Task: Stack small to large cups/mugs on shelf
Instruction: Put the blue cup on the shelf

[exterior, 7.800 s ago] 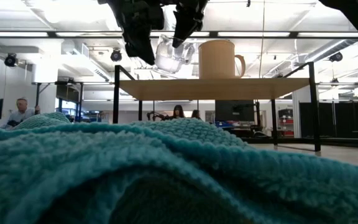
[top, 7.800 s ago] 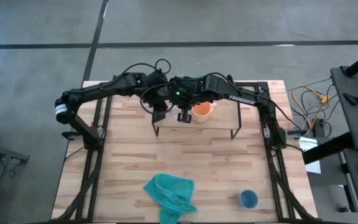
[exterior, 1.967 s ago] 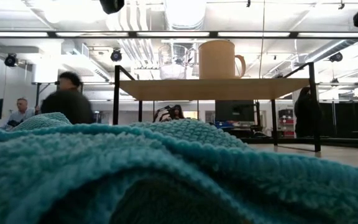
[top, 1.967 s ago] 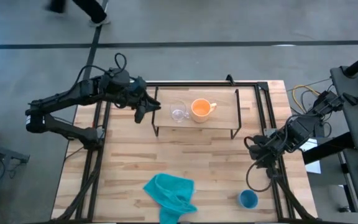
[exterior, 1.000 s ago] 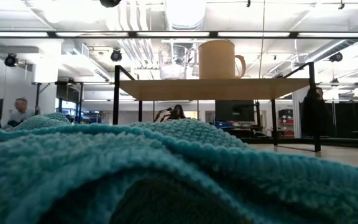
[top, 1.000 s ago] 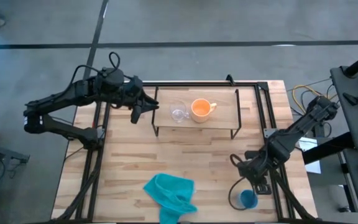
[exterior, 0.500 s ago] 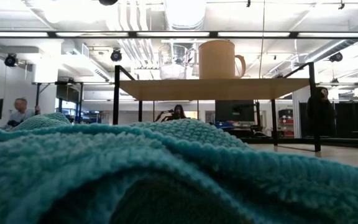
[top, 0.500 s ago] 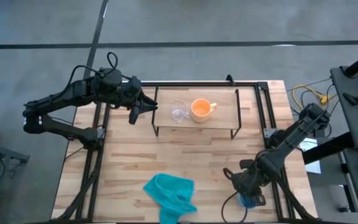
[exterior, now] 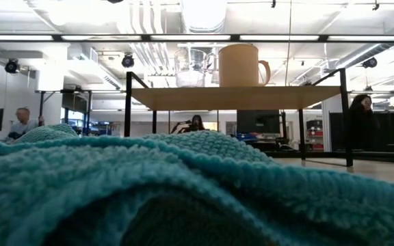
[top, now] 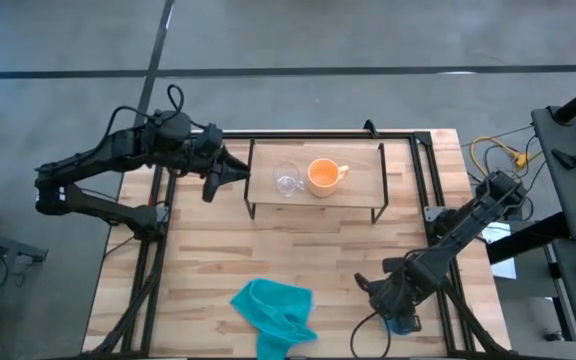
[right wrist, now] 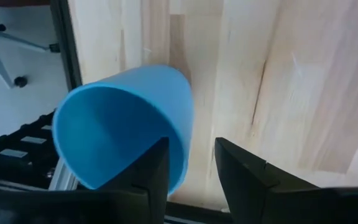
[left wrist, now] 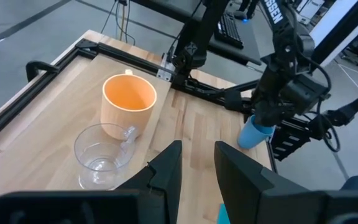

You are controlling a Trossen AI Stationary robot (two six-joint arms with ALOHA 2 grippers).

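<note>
High view: shelf (top: 358, 190) stands at the far middle of the table (top: 198, 270), its long side running left to right. On it, the glass cup (top: 287, 182) and orange mug (top: 322, 176) sit upright, just beside each other, glass to the left; the mug's handle points right. Left gripper (top: 230, 175) hangs off the shelf's left end, fingers a little apart, holding nothing. Right gripper (top: 396, 312) is low at the table's near right corner, over the blue cup (top: 402, 325), which is mostly hidden beneath it. Teal cloth (top: 273, 312) lies crumpled at the near edge, well left of that cup.

Low view: the cloth (exterior: 183, 191) fills the foreground and blocks most of the tabletop. Above it, the shelf (exterior: 238, 97) on black legs carries glass (exterior: 191, 67) and mug (exterior: 240, 65). Behind: ceiling lights, monitors, people standing and seated.

Left wrist view: mug (left wrist: 128, 106) and glass (left wrist: 104, 155) open upward; farther off, the right arm's gripper sits at the blue cup (left wrist: 252, 132).

Right wrist view: blue cup (right wrist: 126, 124) stands upright, mouth toward the camera, one finger (right wrist: 151, 171) apparently inside the rim; whether it is clamped I cannot tell.
</note>
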